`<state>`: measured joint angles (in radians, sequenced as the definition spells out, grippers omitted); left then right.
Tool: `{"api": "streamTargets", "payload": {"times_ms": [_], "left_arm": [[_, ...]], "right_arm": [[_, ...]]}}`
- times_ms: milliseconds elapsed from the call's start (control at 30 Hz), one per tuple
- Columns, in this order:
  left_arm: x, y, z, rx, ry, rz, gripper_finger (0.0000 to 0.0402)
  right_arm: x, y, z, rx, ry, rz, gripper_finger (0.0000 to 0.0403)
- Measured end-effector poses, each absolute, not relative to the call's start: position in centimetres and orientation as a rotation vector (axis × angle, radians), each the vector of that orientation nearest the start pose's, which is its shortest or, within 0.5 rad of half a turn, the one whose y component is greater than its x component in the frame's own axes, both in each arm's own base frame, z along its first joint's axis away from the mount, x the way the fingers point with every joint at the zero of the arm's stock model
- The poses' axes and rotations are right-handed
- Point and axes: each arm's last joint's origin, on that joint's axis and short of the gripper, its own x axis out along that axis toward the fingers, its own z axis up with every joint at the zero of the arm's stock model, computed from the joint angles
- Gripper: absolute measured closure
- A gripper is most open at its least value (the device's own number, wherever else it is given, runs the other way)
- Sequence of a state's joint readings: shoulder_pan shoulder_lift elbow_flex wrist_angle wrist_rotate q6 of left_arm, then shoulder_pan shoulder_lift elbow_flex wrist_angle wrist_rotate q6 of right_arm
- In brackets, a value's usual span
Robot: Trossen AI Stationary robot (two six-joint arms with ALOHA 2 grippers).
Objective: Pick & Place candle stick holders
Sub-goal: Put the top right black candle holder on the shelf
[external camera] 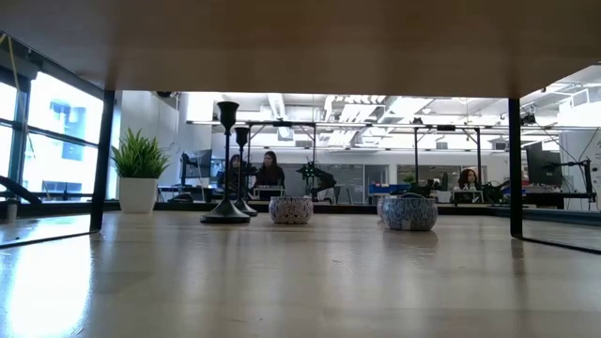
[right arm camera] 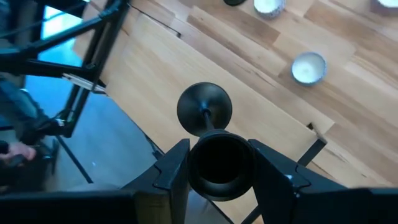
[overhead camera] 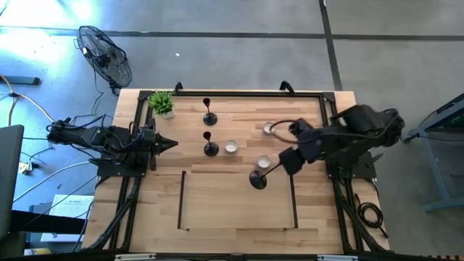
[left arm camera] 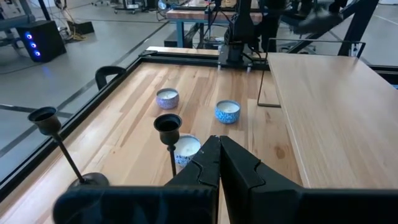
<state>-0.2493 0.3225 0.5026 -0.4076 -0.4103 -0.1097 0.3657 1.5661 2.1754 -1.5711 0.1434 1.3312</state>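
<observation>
Candlestick holder (right arm camera: 211,146) sits btwn right gripper (right arm camera: 219,169) fingers, clamped at cup top, base hanging below; left gripper (left arm camera: 219,163) shut, empty.

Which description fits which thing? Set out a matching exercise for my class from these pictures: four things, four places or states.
1. potted plant
2. left gripper
3. right gripper
4. blue tin candle

A. shut, holding nothing
B. closed on a candlestick holder
C. at a table corner
D. on the wood near two other candles

Pairs: 1-C, 2-A, 3-B, 4-D
</observation>
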Motion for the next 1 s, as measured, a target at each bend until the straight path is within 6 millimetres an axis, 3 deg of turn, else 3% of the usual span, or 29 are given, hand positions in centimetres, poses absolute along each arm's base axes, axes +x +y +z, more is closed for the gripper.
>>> {"api": "streamTargets", "payload": {"times_ms": [200, 467, 733, 1000], "left_arm": [[9.2, -1.1, 26.9, -0.035, 0.205, 0.182, 0.0401], [9.1, -0.9, 27.0, -0.055, 0.187, 0.277, 0.0401], [9.1, -0.7, 27.1, -0.052, 0.173, 0.337, 0.0401], [9.1, -0.6, 27.1, -0.046, 0.172, 0.356, 0.0401]], "right_arm": [[19.8, 7.2, 48.3, 0.989, 0.878, -0.401, 0.0272], [15.9, 5.8, 45.2, 1.055, 0.977, -0.483, 0.0272], [17.1, 6.4, 44.5, 1.012, 1.039, -0.465, 0.0272], [20.4, 7.3, 45.5, 0.948, 1.042, -0.407, 0.0272]]}}
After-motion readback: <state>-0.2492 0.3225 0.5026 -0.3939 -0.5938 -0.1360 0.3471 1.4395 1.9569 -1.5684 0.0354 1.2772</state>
